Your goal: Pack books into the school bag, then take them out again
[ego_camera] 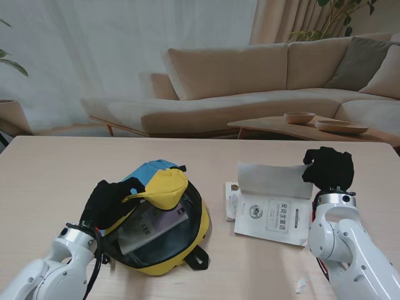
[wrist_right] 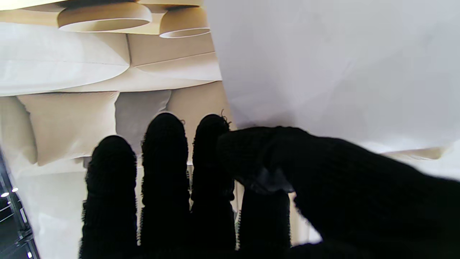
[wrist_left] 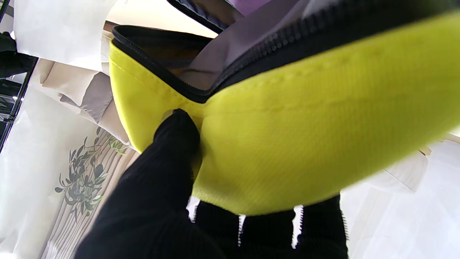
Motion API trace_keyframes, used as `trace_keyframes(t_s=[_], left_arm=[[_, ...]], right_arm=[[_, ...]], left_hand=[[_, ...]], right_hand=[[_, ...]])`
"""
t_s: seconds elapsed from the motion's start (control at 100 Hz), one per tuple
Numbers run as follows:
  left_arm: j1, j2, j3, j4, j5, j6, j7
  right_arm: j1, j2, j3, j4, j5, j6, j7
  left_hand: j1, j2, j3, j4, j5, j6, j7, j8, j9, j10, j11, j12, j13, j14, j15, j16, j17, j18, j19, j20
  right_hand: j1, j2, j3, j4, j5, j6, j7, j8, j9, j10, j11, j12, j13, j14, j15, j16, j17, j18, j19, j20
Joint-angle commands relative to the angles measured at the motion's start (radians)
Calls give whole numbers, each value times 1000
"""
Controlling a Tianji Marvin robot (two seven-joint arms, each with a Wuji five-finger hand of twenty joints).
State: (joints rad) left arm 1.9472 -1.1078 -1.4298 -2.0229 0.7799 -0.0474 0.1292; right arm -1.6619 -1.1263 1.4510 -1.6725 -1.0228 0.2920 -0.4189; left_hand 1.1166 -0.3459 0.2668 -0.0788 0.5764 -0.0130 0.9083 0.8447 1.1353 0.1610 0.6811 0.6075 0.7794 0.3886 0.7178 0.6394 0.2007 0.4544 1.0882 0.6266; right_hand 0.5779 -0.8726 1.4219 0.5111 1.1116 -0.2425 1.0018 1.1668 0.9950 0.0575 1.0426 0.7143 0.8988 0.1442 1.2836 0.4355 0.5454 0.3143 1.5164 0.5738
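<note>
The left arm rises from the near left corner, its black knit-gloved left hand (ego_camera: 109,203) closed in a pinch, thumb (wrist_left: 172,144) pressed opposite the fingers. The right arm rises from the near right corner; its black knit-gloved right hand (ego_camera: 328,167) is raised, thumb (wrist_right: 273,154) pinching against the index finger, other fingers (wrist_right: 163,151) extended.

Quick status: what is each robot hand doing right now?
Left robot hand: shut on the bag flap, holding the bag open.
Right robot hand: shut on a booklet's cover, pinched and lifted.
</note>
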Motion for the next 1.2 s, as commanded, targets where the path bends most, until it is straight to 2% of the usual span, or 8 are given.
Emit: trace_keyframes(t_s=[0.0,0.07,0.15,0.22,0.26,0.32,0.49,1.19], left_arm=[[4,-4,2,-7,-2,1,-21],[2,-4,3,-5,-6,2,-21],[0,-4,5,-4,-7,4,-22],[-1,-4,4,-4,-6,3,-22],[-1,-4,4,-3,-7,3,-21],[-1,-5,3,-2,-8,3,-19],[6,-6,-5,-4,-10,0,-12],[-9,-7,-27,-16,-26,11,-26]], right_arm=[[1,-4,11,5,2,5,9],[-14,0,24,-10,9,-17,41],[-68,21,60,-83,-16,-56,219],[-106,43,94,-140,-56,-122,373],[-115,50,99,-156,-73,-150,417],[-117,54,93,-163,-85,-173,426],[-98,44,25,-148,-31,-238,325],[178,32,-550,-11,105,-156,342]], left_hand=[[68,72,-11,10,-10,-64,81,53,27,-28,19,14,3,17,22,-7,-20,29,30,-15],[68,71,-12,10,-10,-62,81,54,29,-26,20,15,2,17,22,-7,-21,29,30,-15],[68,70,-12,10,-10,-63,81,53,29,-27,20,15,2,18,22,-7,-21,29,29,-15],[68,71,-12,10,-10,-62,81,54,29,-26,19,15,2,19,22,-7,-21,30,29,-15],[68,70,-12,10,-10,-62,81,54,29,-26,19,15,2,18,22,-7,-21,30,29,-16],[67,71,-12,10,-10,-63,81,54,28,-26,19,15,2,18,22,-7,-21,29,29,-16],[68,70,-12,10,-10,-61,80,53,29,-26,19,15,1,20,21,-7,-22,30,29,-16],[68,71,-12,10,-12,-57,80,49,28,-25,19,16,2,21,23,-6,-22,31,30,-15]], right_hand=[[-23,14,3,-17,20,4,94,54,5,-13,14,13,9,1,18,14,-17,2,43,26],[33,-48,85,-403,-145,8,-39,-115,-95,13,-73,-6,-85,7,-91,37,-71,12,-3,16],[-154,222,-122,-180,-435,152,-393,-371,-390,0,-181,-127,-307,-71,-336,101,-211,-18,-117,-33],[-246,275,-424,-494,-674,223,-647,-600,-612,-22,-306,-268,-486,-98,-598,7,-356,-46,-267,-102],[-262,325,-633,-578,-769,259,-696,-644,-707,-22,-334,-303,-541,-109,-690,-25,-396,-55,-323,-110],[-320,350,-788,-590,-839,282,-730,-673,-777,-21,-357,-335,-587,-114,-766,-47,-429,-62,-377,-109],[-309,342,-771,-570,-760,214,-677,-671,-683,-30,-352,-353,-543,-103,-784,-49,-428,-38,-403,-99],[-206,280,-405,-633,-446,-102,-338,-682,-434,-38,-330,-302,-404,-97,-700,-28,-352,-32,-342,-110]])
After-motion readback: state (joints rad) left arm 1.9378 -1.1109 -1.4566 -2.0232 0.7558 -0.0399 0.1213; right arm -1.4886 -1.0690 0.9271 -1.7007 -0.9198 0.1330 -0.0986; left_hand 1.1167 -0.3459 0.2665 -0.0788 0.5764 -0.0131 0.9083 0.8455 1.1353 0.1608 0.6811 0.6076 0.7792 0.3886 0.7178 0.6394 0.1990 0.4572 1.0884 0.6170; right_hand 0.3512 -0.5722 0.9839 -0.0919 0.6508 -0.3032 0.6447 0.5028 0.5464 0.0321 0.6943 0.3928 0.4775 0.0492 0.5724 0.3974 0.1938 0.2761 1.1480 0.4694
